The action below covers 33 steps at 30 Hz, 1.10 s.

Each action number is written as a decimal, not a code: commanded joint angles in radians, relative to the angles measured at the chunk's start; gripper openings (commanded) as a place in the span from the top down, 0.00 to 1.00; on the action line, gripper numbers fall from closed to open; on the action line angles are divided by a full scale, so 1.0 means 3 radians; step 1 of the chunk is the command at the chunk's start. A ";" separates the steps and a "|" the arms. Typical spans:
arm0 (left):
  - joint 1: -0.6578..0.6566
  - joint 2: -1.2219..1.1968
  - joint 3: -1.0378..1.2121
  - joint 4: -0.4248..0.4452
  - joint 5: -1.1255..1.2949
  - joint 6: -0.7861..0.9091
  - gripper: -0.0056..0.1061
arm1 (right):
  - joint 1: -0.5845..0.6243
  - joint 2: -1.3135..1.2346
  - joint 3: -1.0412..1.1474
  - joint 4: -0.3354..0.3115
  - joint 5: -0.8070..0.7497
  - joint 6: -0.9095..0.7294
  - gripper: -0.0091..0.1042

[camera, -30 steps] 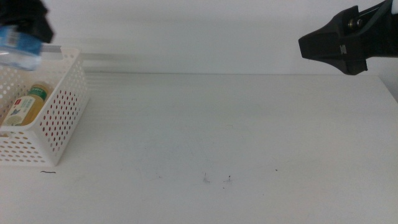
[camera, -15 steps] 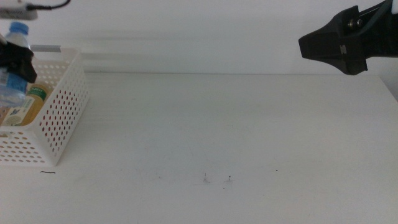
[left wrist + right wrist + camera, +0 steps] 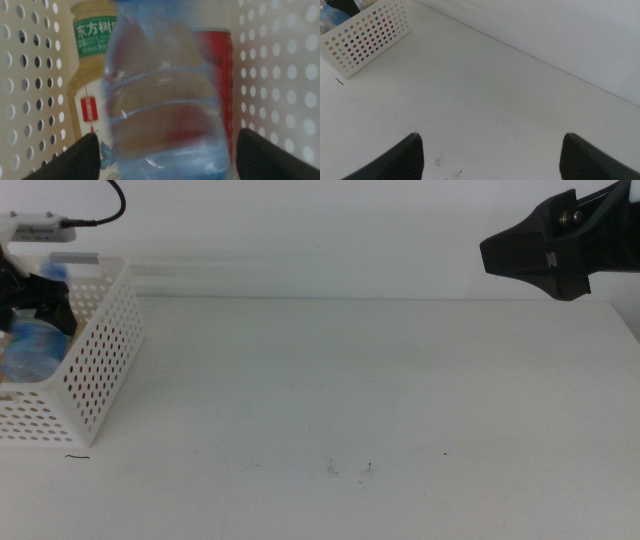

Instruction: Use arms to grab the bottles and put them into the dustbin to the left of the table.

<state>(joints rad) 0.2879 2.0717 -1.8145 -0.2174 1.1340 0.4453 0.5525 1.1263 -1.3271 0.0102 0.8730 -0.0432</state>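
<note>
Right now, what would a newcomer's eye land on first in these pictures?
First, the small clear water bottle with blue label, filling the left wrist view between the open jaws of the left pincer inside the white perforated plastic dustbin at the table's left edge. Behind it lie a yellow-tea bottle and a slim red cola can. The right pincer hangs over the far right.

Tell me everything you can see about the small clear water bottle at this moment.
The water bottle is clear ribbed plastic with a blue top, slightly blurred in the left wrist view. It sits between the left gripper jaws, which stand wide to each side; whether they touch it cannot be told. It is inside the dustbin at the table's left edge, over the yellow-tea bottle and the red cola can. The right gripper waits above the table's far right.
</note>
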 commanded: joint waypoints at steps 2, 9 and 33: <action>0.0001 -0.0082 -0.0042 -0.0006 0.0132 -0.0002 0.11 | -0.0014 -0.0015 -0.0015 -0.0012 -0.0021 -0.0010 0.14; 0.0001 -0.0435 -0.0114 0.0004 0.0290 -0.0167 0.11 | -0.0014 -0.0015 -0.0015 -0.0012 -0.0021 -0.0010 0.14; -0.1807 -0.3365 0.1653 -0.0299 -0.1241 -0.0463 0.11 | -0.0014 -0.0015 -0.0015 -0.0012 -0.0021 -0.0010 0.14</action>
<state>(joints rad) -0.2481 1.1099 -1.3530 -0.3127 0.8246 0.3177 0.5525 1.1263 -1.3271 0.0102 0.8730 -0.0432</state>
